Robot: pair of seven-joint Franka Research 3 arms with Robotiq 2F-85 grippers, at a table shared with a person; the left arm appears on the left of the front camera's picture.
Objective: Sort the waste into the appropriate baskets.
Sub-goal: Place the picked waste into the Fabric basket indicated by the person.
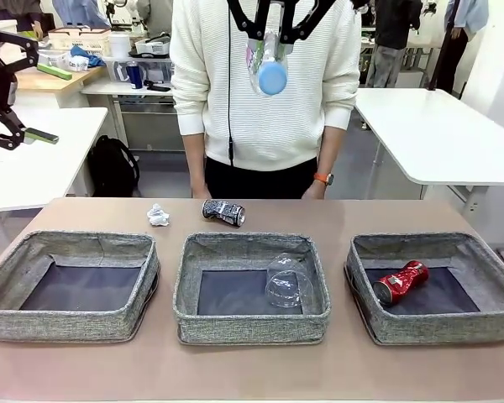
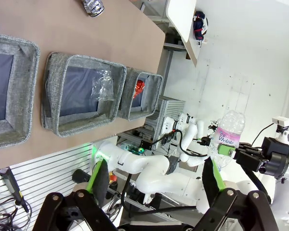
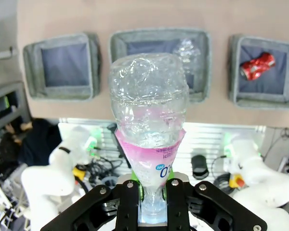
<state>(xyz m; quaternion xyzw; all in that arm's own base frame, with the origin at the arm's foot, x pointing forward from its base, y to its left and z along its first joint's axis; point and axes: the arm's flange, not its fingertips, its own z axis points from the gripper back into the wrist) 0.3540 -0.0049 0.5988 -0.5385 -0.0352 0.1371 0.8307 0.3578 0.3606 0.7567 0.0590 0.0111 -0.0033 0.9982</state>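
Note:
My right gripper (image 1: 270,35) hangs high in the middle, shut on the neck of a clear bottle (image 1: 269,65) with a blue cap and pink label. In the right wrist view the bottle (image 3: 149,110) stands up from the gripper (image 3: 151,191). A clear cup (image 1: 287,281) lies in the middle basket (image 1: 252,324), and a crushed red can (image 1: 401,281) lies in the right basket (image 1: 445,329). Nothing lies in the left basket (image 1: 67,324). A black-and-white can (image 1: 223,211) and a paper wad (image 1: 158,216) rest on the table behind the baskets. My left gripper (image 1: 21,126) is open, raised at the far left.
A person in a white sweater (image 1: 265,92) stands at the far edge, arms down. White tables stand to the left (image 1: 34,159) and right (image 1: 437,134). Bare tabletop shows between the baskets and behind them.

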